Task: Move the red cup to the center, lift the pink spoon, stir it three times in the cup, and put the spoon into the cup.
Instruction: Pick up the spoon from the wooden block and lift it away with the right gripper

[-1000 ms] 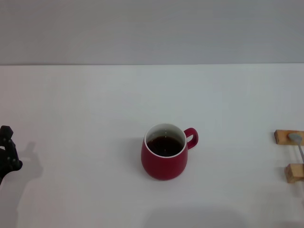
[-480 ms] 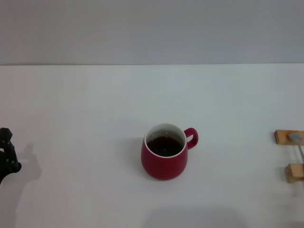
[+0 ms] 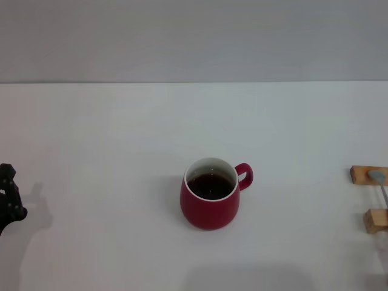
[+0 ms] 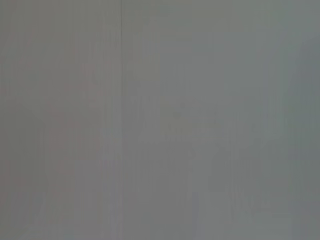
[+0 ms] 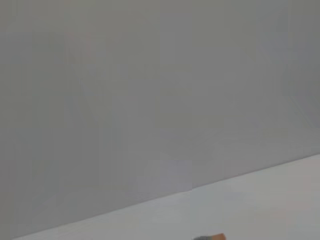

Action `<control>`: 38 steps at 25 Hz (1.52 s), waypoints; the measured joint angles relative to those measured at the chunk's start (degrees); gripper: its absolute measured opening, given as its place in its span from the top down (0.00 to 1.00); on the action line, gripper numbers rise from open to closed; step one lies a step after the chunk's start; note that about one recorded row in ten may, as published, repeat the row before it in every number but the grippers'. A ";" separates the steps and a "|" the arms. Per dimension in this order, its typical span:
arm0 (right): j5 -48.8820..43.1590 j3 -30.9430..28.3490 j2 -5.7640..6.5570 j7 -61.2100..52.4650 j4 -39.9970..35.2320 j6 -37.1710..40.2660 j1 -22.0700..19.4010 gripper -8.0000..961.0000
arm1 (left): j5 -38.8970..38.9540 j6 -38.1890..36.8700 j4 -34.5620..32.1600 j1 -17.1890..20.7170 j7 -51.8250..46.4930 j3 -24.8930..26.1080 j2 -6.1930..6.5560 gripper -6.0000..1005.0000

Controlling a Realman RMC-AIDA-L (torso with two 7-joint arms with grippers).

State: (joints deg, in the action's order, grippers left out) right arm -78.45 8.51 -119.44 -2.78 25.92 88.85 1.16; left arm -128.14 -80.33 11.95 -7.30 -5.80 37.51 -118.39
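A: Where do things stand on the bench (image 3: 109, 133)?

B: The red cup (image 3: 210, 200) sits upright near the middle, dark liquid well up inside, its handle turned toward the robot's right. The pink spoon (image 3: 380, 185) lies at the far right edge, bridging two wooden blocks (image 3: 362, 175), grey bowl on the farther one; most of its handle is cut off by the frame.

A: And the arms?

B: Only the left gripper (image 3: 9, 197) shows, low at the left edge, well apart from the cup. Whether its jaws are apart or together cannot be told. The right gripper is not visible in any view; its wrist camera catches just a sliver of a block.

A: So the risks?

B: Mostly the spoon, in his judgement. It is thin and only propped on the blocks, so a descent slightly off line would likely tip it off or push a block aside. A weak pinch on such a narrow handle could let it swivel during the carry.

A: And at the cup?

B: The liquid sits high, so a spoon entering fast or stirring wide might slop it over or knock the rim and shift the cup from the centre.
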 joint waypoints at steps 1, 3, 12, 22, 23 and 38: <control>0.00 0.00 0.00 0.00 -0.01 -0.36 0.10 0.28 | 0.00 0.00 0.00 0.00 0.00 0.00 0.00 1.00; 0.00 -0.07 -0.01 -0.01 -0.06 -0.84 0.18 0.28 | 0.00 0.00 -0.01 -0.09 0.00 -0.04 0.00 1.00; 0.00 -0.23 -0.01 -0.04 -0.28 -2.01 0.83 0.28 | 0.00 0.57 0.00 -0.25 -0.01 -0.06 0.00 1.00; 0.06 -0.68 0.00 -0.04 -0.38 -3.37 1.83 0.29 | 0.00 1.34 0.02 -0.43 -0.01 0.03 0.00 1.00; 0.06 -0.68 0.00 -0.04 -0.38 -3.37 1.83 0.29 | 0.00 1.35 0.04 -0.44 -0.01 0.03 0.00 1.00; -0.19 -1.11 0.07 -0.03 -0.34 -4.76 2.52 0.41 | 0.00 1.41 0.01 -0.78 -0.01 0.01 0.00 1.00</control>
State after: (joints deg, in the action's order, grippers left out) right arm -78.64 7.40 -119.37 -2.81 25.58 84.09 3.68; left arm -128.14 -78.92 11.96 -8.08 -5.80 37.51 -118.39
